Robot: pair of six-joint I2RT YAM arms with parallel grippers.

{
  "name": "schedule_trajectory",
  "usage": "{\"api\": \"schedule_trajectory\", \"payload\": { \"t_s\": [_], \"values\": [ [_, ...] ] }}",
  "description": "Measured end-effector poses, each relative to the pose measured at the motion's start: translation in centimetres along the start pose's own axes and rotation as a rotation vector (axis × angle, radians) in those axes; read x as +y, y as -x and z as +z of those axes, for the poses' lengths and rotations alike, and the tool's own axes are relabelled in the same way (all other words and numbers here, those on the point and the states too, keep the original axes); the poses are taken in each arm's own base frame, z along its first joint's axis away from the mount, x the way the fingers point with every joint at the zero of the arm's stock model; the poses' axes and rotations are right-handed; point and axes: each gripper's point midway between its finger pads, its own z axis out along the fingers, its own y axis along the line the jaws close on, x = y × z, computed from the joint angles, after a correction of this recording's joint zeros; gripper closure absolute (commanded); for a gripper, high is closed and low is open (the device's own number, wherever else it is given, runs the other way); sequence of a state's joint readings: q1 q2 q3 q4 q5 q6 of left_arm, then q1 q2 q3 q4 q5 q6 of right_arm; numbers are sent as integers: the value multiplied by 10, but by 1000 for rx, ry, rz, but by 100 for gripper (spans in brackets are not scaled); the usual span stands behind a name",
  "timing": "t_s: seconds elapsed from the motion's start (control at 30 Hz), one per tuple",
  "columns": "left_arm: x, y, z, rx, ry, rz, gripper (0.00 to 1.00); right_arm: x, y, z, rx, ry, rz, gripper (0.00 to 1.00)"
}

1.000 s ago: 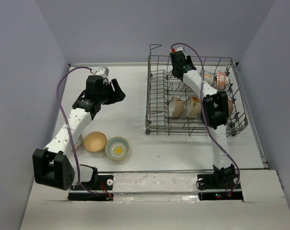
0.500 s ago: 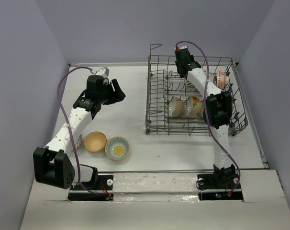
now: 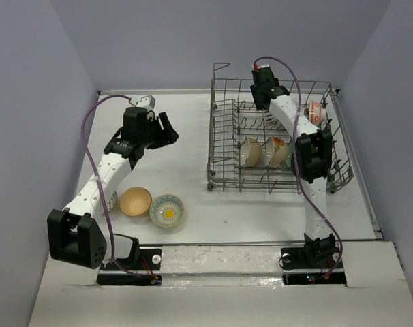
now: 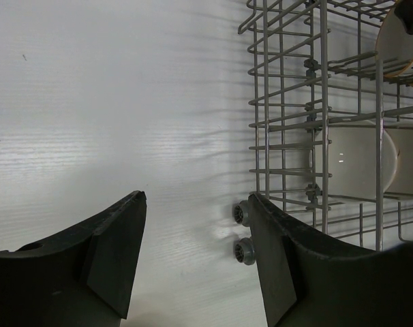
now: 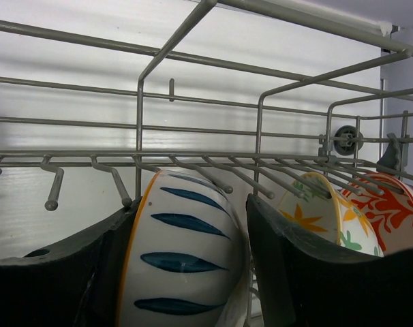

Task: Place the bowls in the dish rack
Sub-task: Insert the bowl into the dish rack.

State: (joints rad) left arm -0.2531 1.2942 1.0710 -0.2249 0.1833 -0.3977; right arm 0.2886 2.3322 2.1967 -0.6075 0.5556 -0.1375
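Note:
The dish rack (image 3: pixel 223 146) stands on the right half of the table. My right gripper (image 3: pixel 264 92) reaches down into its far end. In the right wrist view its jaws (image 5: pixel 193 203) flank a white bowl with blue strokes (image 5: pixel 182 259) that stands on edge among the tines. Both fingers lie close against it, and no gap shows. Beside it stand a floral bowl (image 5: pixel 322 211) and a red-orange patterned bowl (image 5: pixel 390 211). My left gripper (image 3: pixel 167 129) hovers open and empty over the table (image 4: pixel 196 197). A tan bowl (image 3: pixel 135 201) and a blue-rimmed bowl with a yellow centre (image 3: pixel 167 210) sit near the left arm.
Two cream bowls (image 3: pixel 251 151) (image 3: pixel 278 150) lean in the rack's near row. Another bowl (image 3: pixel 113 200) peeks out from under the left arm. The rack's small wheels (image 4: pixel 242 231) show beside my left gripper's right finger. The table's side walls rise close on both sides.
The right arm has turned its gripper slightly in place, and its jaws have widened a little around the blue-stroked bowl. The left arm has not moved.

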Motion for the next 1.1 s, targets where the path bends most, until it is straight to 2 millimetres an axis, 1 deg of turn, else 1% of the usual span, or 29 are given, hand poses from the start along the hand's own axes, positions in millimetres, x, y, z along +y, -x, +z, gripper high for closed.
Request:
{"api": "schedule_trajectory", "payload": {
  "t_s": [0.13,0.17,0.3,0.4,0.57,0.7,0.83,0.9,1.0,1.1],
  "values": [
    [0,0,0,0,0,0,30,1,2,-3,-3,14,13,31],
    [0,0,0,0,0,0,30,0,4,-5,-8,17,20,29],
    [0,0,0,0,0,0,29,-4,12,-13,-24,29,44,25],
    [0,0,0,0,0,0,29,-7,21,-19,-46,31,64,23],
    [0,0,0,1,1,0,29,-11,31,-28,-71,42,88,23],
    [1,-2,2,7,3,-1,29,-25,44,-41,-105,33,119,19],
    [3,-5,6,19,10,-3,29,-45,61,-59,-151,26,166,15],
    [4,-5,6,19,14,-3,29,-50,70,-66,-176,34,188,13],
    [5,-5,7,19,20,-4,29,-50,77,-72,-198,63,211,11],
    [8,-6,8,21,31,-5,29,-45,81,-75,-207,100,225,8]
  ]
}}
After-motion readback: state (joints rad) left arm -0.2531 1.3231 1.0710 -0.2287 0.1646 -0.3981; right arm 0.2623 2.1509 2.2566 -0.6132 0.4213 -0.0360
